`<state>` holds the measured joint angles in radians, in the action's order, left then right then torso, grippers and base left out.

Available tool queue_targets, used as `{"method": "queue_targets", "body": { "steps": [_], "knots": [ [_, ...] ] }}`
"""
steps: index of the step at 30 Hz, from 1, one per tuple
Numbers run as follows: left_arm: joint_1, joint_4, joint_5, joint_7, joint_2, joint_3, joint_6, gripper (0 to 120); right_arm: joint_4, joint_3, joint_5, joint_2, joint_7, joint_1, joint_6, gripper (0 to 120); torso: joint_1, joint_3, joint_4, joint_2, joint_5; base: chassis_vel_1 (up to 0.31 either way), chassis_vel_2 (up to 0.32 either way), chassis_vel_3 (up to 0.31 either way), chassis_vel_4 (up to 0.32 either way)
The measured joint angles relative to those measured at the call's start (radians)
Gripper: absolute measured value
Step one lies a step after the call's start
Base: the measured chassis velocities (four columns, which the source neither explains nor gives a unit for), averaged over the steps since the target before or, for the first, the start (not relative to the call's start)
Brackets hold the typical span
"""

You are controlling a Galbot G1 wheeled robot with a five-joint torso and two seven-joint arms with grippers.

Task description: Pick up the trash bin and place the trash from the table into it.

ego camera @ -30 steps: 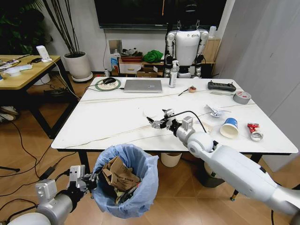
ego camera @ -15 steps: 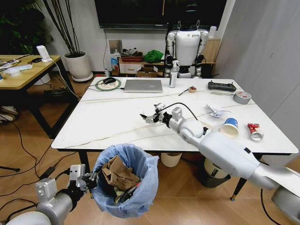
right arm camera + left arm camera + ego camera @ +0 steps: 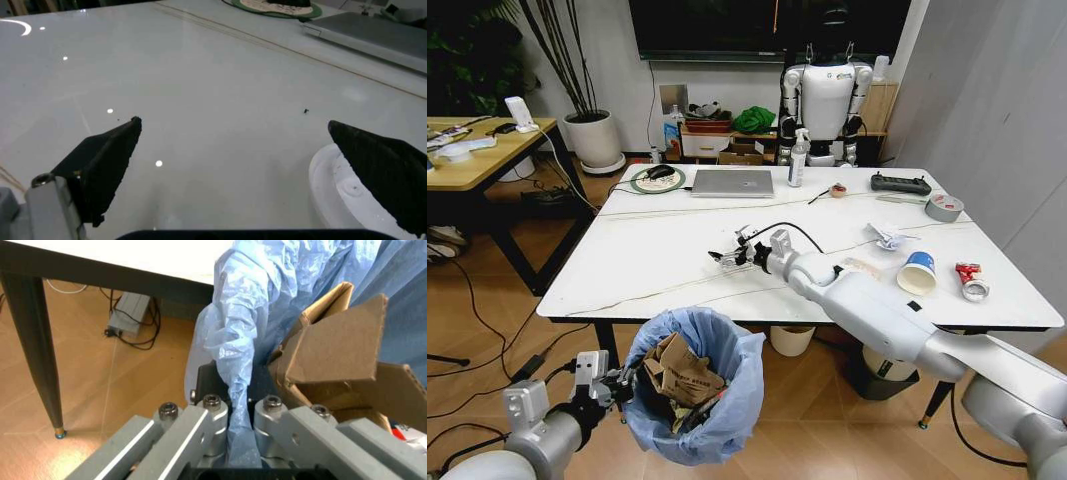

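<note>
- The left hand (image 3: 617, 388) sits low at the near left, below the counter's near edge, clenched on the rim of the trash bin (image 3: 695, 400); in the left wrist view its fingers (image 3: 212, 426) pinch a fold of the light-blue bag liner (image 3: 233, 355).
- The bin hangs just in front of the counter (image 3: 667, 250), mouth up, with a brown cardboard piece (image 3: 682, 375) already inside.
- The right hand (image 3: 730, 256) reaches over the middle of the counter, released, its dark fingertips (image 3: 110, 150) spread wide above the marble, with a white plastic lid by one of them. It appears to hold nothing.
- The relation that matters: most of the litter left on the counter lies to the right of the right hand, back along its own forearm, but the white lid lies right by its fingers. The blue-and-white paper cup (image 3: 917, 272) lies on its side near the right edge, with a white paper wad (image 3: 889, 236) just beyond it and a pale scrap (image 3: 859, 268) beside the arm.
- The right arm is the nearer one to all of these; the bin is near and left of that hand.
- The white lid at the edge of the right wrist view is cut off by a fingertip.
- The bin's base is hidden behind its liner, so how far it hangs off the floor is unclear.
</note>
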<state>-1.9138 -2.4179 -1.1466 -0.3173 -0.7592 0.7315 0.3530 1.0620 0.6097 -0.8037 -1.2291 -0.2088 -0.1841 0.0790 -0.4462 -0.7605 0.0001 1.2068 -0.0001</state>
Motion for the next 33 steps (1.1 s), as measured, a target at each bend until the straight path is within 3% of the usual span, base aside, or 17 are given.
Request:
{"method": "queue_targets", "body": {
  "steps": [17, 23, 33],
  "knots": [
    [0.008, 0.008, -0.01, 0.002, 0.005, -0.002, 0.0, 0, -0.035, 0.004, 0.028, 0.021, -0.007, 0.004, 0.016, 99, 0.0, 0.0, -0.0003, 0.0, 0.0001, 0.0, 0.0, 0.0, 0.0],
    [0.007, 0.008, -0.01, 0.002, 0.005, 0.0, -0.001, 0, -0.056, 0.008, 0.051, 0.019, -0.016, 0.006, 0.017, 93, 0.0, 0.0, -0.0002, 0.0, 0.0003, 0.0, 0.0, 0.0, 0.0],
    [0.01, 0.008, -0.011, 0.003, 0.004, 0.0, -0.002, 0, -0.057, 0.009, 0.055, 0.034, -0.019, 0.014, 0.017, 55, 0.0, 0.0, -0.0001, 0.0, 0.0002, 0.0, 0.0, 0.0, 0.0]
  ]
}}
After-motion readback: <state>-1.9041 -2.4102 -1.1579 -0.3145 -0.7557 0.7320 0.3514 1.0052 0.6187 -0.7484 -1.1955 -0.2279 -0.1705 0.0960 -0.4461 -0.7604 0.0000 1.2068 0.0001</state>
